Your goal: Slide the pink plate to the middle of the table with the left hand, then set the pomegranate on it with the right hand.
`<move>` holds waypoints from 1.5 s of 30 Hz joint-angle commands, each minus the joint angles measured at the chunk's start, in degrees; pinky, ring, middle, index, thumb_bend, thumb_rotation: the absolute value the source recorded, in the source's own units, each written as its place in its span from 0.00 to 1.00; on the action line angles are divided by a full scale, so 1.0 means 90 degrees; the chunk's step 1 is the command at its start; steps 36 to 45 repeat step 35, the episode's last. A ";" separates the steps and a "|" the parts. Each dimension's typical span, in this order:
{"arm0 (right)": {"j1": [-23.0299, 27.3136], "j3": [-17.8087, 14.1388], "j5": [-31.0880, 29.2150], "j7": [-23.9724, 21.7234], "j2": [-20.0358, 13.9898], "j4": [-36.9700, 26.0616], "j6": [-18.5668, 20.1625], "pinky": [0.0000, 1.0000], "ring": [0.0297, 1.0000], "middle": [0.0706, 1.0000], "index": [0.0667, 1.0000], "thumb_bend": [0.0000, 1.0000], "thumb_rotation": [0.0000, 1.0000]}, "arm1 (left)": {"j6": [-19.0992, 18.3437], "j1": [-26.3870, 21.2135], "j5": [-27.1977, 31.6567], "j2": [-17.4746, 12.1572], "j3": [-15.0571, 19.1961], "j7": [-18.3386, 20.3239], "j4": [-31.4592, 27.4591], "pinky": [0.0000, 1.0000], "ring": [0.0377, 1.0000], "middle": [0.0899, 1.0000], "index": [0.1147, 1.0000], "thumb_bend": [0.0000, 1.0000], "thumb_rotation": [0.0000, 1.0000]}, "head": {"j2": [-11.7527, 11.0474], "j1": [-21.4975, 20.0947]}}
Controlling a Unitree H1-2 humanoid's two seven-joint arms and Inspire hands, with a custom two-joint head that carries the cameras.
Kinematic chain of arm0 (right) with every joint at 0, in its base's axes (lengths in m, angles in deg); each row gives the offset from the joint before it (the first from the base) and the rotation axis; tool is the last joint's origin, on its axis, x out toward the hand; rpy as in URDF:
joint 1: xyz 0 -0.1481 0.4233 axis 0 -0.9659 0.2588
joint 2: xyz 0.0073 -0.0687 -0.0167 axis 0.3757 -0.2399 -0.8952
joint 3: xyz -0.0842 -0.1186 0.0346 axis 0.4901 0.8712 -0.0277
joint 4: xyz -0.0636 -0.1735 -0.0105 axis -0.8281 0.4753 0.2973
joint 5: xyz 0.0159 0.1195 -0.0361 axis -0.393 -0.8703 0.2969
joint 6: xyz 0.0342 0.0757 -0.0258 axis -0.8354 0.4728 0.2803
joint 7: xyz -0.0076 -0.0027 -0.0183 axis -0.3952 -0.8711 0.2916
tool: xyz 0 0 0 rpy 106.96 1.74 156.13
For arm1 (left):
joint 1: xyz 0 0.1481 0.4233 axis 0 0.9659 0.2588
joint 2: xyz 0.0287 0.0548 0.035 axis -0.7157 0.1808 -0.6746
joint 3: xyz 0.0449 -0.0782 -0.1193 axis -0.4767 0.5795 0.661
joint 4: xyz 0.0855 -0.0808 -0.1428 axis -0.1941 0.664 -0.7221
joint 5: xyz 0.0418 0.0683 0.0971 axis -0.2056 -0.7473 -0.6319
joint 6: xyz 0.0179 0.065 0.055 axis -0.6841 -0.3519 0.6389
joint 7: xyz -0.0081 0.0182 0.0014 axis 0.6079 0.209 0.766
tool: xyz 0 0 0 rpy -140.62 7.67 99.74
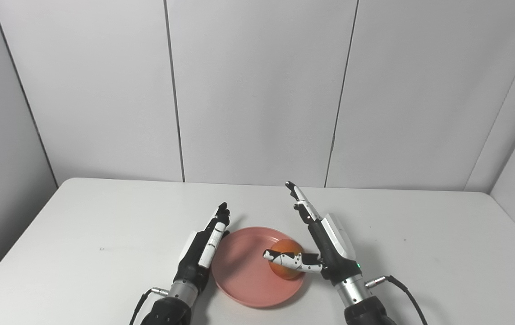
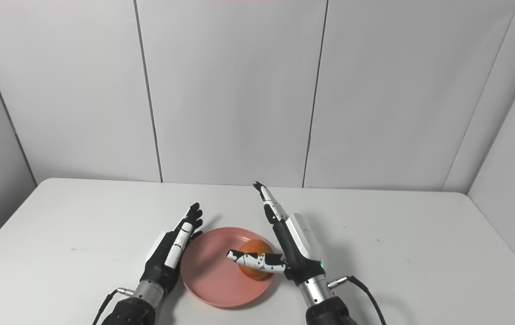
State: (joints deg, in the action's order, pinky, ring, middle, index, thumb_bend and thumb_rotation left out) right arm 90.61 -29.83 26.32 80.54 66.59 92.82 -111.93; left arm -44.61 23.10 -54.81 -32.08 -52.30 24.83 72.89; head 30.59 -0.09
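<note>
The pomegranate (image 1: 287,264) rests on the right portion of the pink plate (image 1: 244,271), which lies on the worktop (image 1: 104,225) near its front edge, roughly centred left to right. The right hand (image 1: 325,246) stands just right of the fruit with its fingers (image 1: 302,205) extended up and away, spread open and gripping nothing; the thumb crosses in front of the pomegranate, and contact cannot be confirmed. The fruit therefore lies left of the right palm, below the raised fingers. The left hand (image 1: 203,246) rests at the plate's left rim, fingers straight and open, holding nothing. Judgement: placement appears complete; the next move is a clear withdrawal rightward.
</note>
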 commanded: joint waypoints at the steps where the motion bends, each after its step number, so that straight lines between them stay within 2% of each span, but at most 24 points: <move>1: 0.0081 -0.0173 -0.0256 -0.0028 -0.0098 -0.0131 -0.0165 0.90 0.96 1.00 0.99 0.61 0.72 | -0.0009 0.0057 0.0016 0.0099 -0.0043 0.0034 0.0022 0.94 0.98 1.00 0.99 0.51 1.00 | 0.0007 0.0003; 2: 0.0027 -0.0241 -0.0429 -0.0144 -0.0119 -0.0181 -0.0055 0.91 0.96 1.00 1.00 0.61 0.74 | -0.0005 0.0060 0.0016 0.0094 -0.0041 0.0036 0.0017 0.95 0.98 1.00 0.99 0.51 1.00 | 0.0012 0.0002; 7: -0.0150 -0.0533 -0.1046 -0.0459 -0.0106 -0.0235 0.0159 0.89 0.94 0.99 0.98 0.63 0.74 | -0.0047 0.0080 0.0024 0.0060 -0.0034 0.0056 -0.0035 0.95 0.98 1.00 0.99 0.51 1.00 | 0.0041 0.0001; 12: -0.0202 -0.0669 -0.1287 -0.0680 -0.0120 -0.0141 0.0254 0.95 0.98 1.00 0.99 0.58 0.82 | -0.0022 0.0092 0.0000 0.0054 0.0001 -0.0002 -0.0060 0.94 0.98 0.99 0.98 0.51 1.00 | 0.0059 -0.0004; 14: -0.0204 -0.0718 -0.1365 -0.0718 -0.0097 -0.0099 0.0321 0.96 0.98 1.00 0.99 0.56 0.86 | -0.0036 0.0102 -0.0160 0.0049 0.0000 -0.0167 -0.0089 0.93 0.97 0.98 0.97 0.51 1.00 | 0.0066 0.0000; 16: -0.0205 -0.0782 -0.1498 -0.0781 -0.0058 -0.0056 0.0418 0.95 0.98 1.00 0.99 0.55 0.91 | -0.0082 0.0123 -0.0369 0.0050 0.0004 -0.0408 -0.0147 0.88 0.92 0.94 0.92 0.51 1.00 | 0.0072 -0.0008; 19: -0.0185 -0.0873 -0.1635 -0.0813 -0.0004 0.0030 0.0572 0.95 0.97 1.00 0.98 0.57 0.94 | 0.0040 0.0139 -0.0436 0.0018 0.0057 -0.0529 -0.0120 0.87 0.91 0.93 0.91 0.50 1.00 | 0.0078 -0.0043; 25: -0.0190 -0.1046 -0.2062 -0.0976 0.0139 0.0074 0.0970 0.96 0.96 0.99 0.99 0.60 0.97 | 0.0200 0.0102 -0.0058 -0.0059 0.0236 -0.0251 0.0004 0.91 0.94 0.95 0.94 0.50 1.00 | 0.0085 -0.0096; 31: -0.0250 -0.1168 -0.2585 -0.1222 0.0286 0.0080 0.1057 0.95 0.97 1.00 1.00 0.61 0.99 | 0.0318 0.0067 0.0171 -0.0145 0.0302 0.0022 0.0068 0.95 0.97 0.99 1.00 0.51 1.00 | 0.0100 -0.0118; 35: -0.0299 -0.1194 -0.2683 -0.1256 0.0376 -0.0030 0.1213 0.93 0.96 0.99 1.00 0.59 0.99 | 0.0235 0.0083 0.0185 -0.0167 0.0333 0.0037 0.0013 0.94 0.97 1.00 1.00 0.53 1.00 | 0.0110 -0.0150; 45: -0.0299 -0.1194 -0.2683 -0.1256 0.0376 -0.0030 0.1213 0.93 0.96 0.99 1.00 0.59 0.99 | 0.0235 0.0083 0.0185 -0.0167 0.0333 0.0037 0.0013 0.94 0.97 1.00 1.00 0.53 1.00 | 0.0110 -0.0150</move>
